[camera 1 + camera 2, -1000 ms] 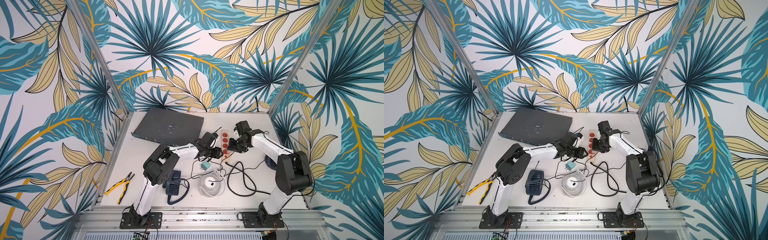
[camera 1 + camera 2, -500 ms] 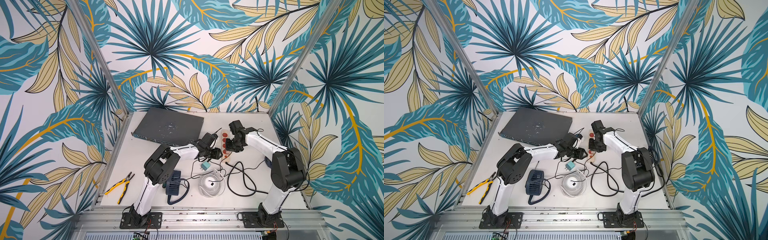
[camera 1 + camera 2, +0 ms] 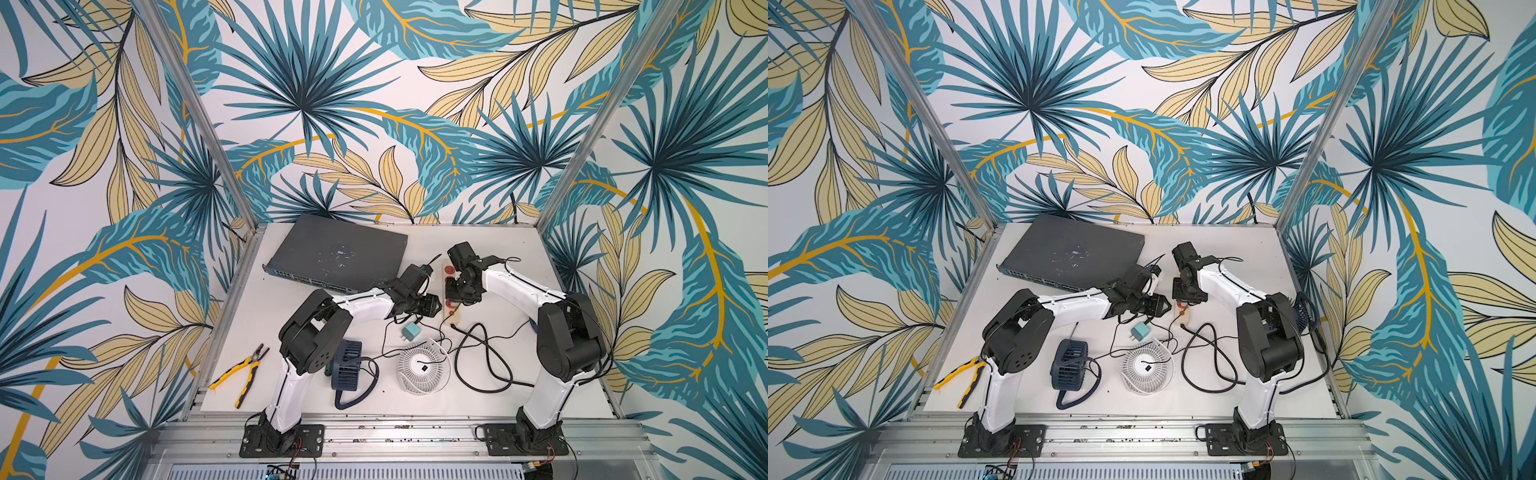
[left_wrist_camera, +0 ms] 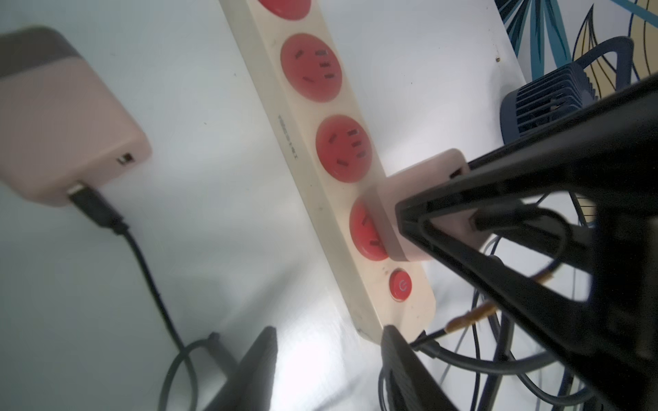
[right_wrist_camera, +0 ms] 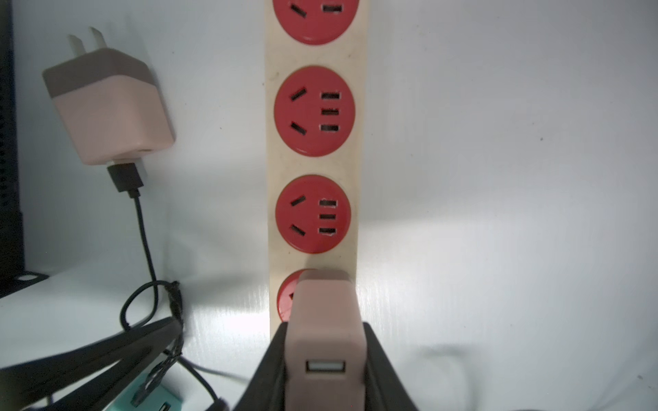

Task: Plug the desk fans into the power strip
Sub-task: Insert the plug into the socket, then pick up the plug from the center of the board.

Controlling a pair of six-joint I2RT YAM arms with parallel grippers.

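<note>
Right fingers (image 5: 384,373) pinch pink charger plug (image 5: 325,331), its nose against end socket (image 5: 285,302) of power strip (image 5: 313,163). Strip lies flat on desk (image 5: 498,178), long axis running straight ahead of right fingers. Left fingers (image 4: 402,363) slightly spread, empty, beside strip's switch end.

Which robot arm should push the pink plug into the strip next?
The right arm. The right gripper clamps the pink plug right at a power strip socket; the left gripper is open near the strip's end, holding nothing.
</note>
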